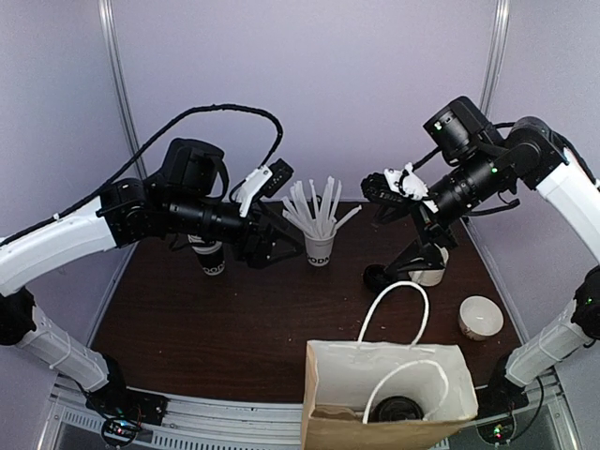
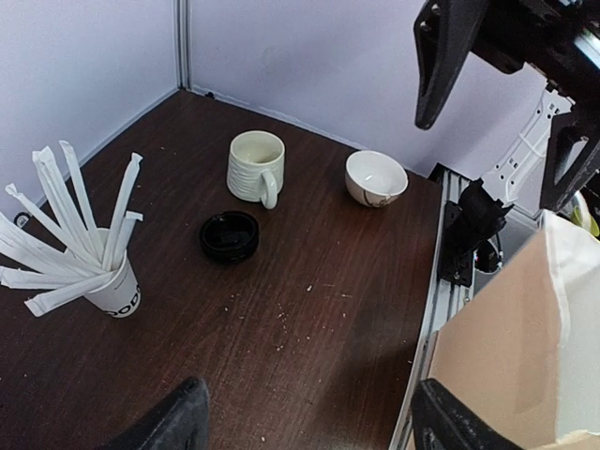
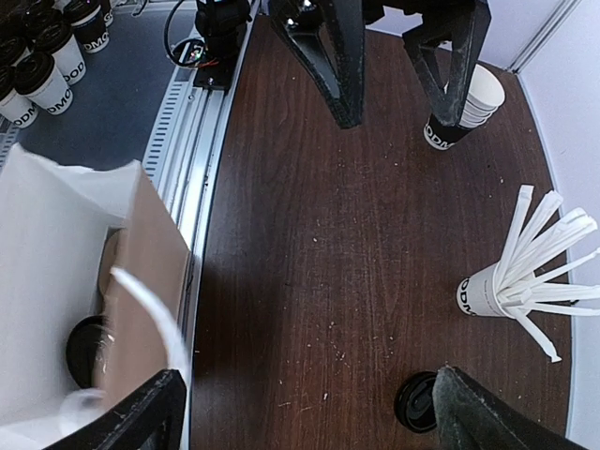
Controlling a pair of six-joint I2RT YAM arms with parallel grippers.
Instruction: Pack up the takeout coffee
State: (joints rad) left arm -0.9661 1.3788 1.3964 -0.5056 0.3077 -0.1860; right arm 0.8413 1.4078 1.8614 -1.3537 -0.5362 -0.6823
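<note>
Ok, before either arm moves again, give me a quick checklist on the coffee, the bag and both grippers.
1. The takeout coffee is inside the paper bag: ok, its black lid shows in the bag's mouth.
2. The coffee stands upright: cannot tell, only the lid shows.
3. The bag stands upright: ok.
4. The left gripper is open and empty: ok.
5. The right gripper is open and empty: ok.
6. Both grippers are clear of the bag's handles: ok, they hang farther back.

SITE: robotics lab cell | ENCLOSURE: plain wall panels (image 1: 309, 84) behind and beside worktop (image 1: 216, 319) | MOUNT: slotted aluminium rail (image 1: 225, 412) along worktop's near edge
</note>
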